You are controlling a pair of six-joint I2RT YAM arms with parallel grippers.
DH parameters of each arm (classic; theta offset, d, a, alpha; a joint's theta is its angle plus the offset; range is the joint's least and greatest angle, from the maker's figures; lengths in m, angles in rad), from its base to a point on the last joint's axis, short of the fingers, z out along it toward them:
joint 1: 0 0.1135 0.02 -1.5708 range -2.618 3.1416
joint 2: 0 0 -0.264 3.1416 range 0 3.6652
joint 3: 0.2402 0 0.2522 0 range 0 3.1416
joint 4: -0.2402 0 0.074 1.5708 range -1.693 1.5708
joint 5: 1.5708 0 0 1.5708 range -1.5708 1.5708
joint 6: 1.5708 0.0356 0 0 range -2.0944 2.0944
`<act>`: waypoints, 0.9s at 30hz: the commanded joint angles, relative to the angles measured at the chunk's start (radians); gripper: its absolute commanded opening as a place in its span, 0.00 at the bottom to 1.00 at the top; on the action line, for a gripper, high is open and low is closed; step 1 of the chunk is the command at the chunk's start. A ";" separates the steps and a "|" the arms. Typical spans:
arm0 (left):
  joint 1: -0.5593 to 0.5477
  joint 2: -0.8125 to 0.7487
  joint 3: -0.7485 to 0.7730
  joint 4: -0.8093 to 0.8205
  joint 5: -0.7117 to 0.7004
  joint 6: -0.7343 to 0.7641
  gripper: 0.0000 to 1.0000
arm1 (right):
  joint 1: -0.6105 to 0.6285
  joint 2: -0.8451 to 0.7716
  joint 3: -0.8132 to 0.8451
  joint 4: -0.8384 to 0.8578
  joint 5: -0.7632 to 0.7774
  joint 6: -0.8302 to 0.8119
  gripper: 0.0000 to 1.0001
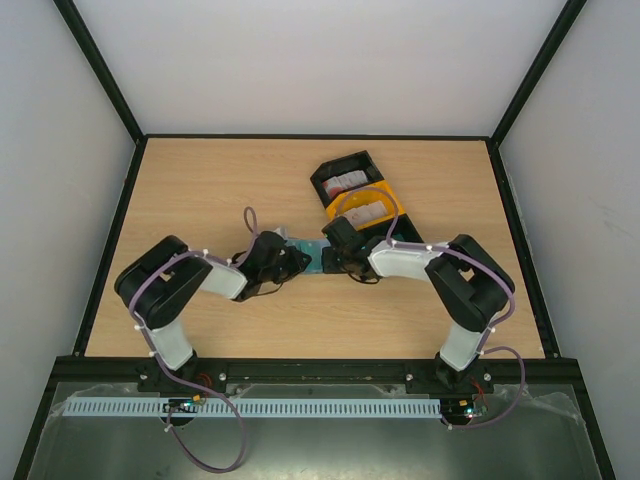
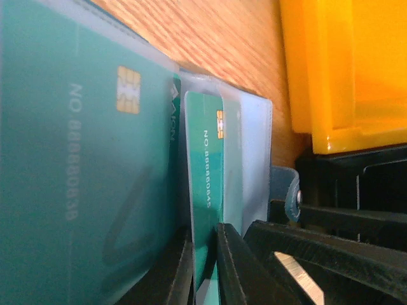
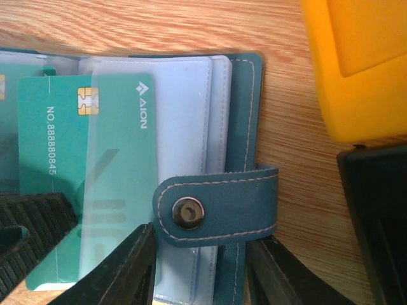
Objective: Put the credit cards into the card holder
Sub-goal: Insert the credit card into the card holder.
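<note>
Two jobs split at the tabletop's (image 1: 200,180) middle: right jaws, spread, pin the open card holder (image 3: 245,127) flat so left jaws, slightly open at a teal credit card (image 2: 206,210), can pocket it.

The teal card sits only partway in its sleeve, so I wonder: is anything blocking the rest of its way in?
Nothing visible does: the card holder's sleeve ahead of the teal card looks empty. The snap strap crosses it, apparently on the outside.
</note>
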State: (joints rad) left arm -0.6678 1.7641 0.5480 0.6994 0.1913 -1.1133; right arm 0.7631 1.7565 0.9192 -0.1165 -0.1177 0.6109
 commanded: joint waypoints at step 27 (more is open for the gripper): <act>0.002 -0.172 0.262 -0.756 -0.164 0.227 0.72 | -0.015 -0.048 -0.073 0.115 -0.107 0.057 0.45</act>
State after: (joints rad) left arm -0.6674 1.5696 0.7742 0.0280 0.0769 -0.9215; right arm 0.7536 1.6947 0.8421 -0.0246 -0.2325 0.6468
